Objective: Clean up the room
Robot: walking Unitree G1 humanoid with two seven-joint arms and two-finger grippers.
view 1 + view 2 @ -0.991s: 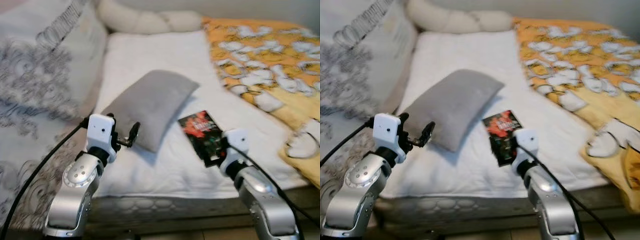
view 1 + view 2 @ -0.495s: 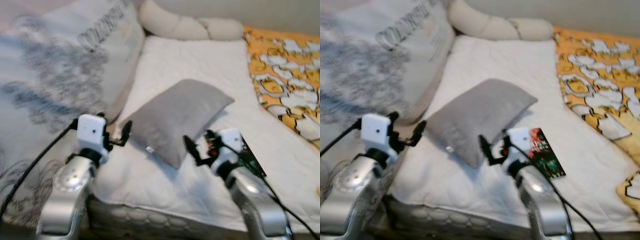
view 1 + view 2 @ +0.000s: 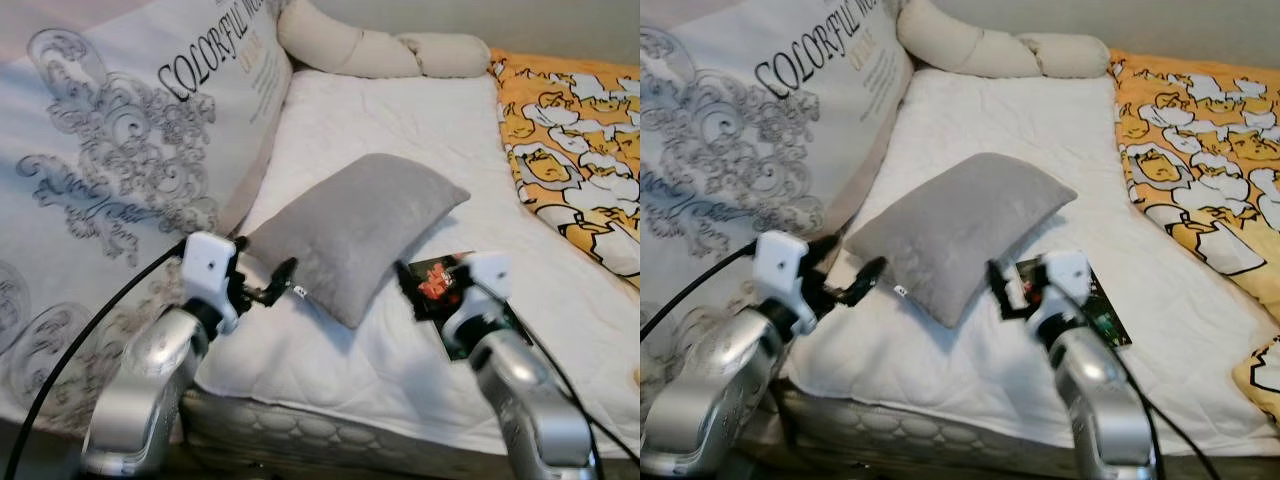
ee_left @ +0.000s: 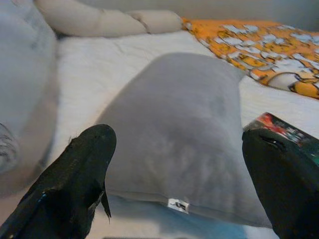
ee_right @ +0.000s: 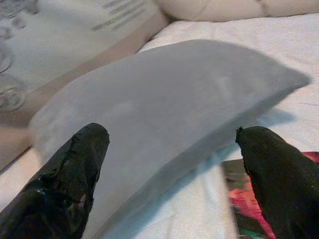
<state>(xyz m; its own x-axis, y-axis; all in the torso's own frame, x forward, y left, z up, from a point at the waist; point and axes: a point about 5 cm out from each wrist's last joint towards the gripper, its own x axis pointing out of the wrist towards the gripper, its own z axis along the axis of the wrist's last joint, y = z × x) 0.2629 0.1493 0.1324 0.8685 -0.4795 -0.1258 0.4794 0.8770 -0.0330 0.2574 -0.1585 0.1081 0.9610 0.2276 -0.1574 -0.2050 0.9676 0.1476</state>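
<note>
as both arms have swung in from where they were a second ago, the left gripper (image 3: 268, 292) now sits just beside the pillow's (image 3: 352, 225) near left corner and the right gripper (image 3: 997, 288) at its near right edge, each with fingers spread and holding nothing. the head has turned left too, so the pillow lies centred on the bed (image 3: 400, 110). the book (image 3: 1102, 312), near the right arm a second ago, lies untouched just right of the pillow. this looks like a two-handed grab of the pillow, with neither gripper yet closed on it.
</note>
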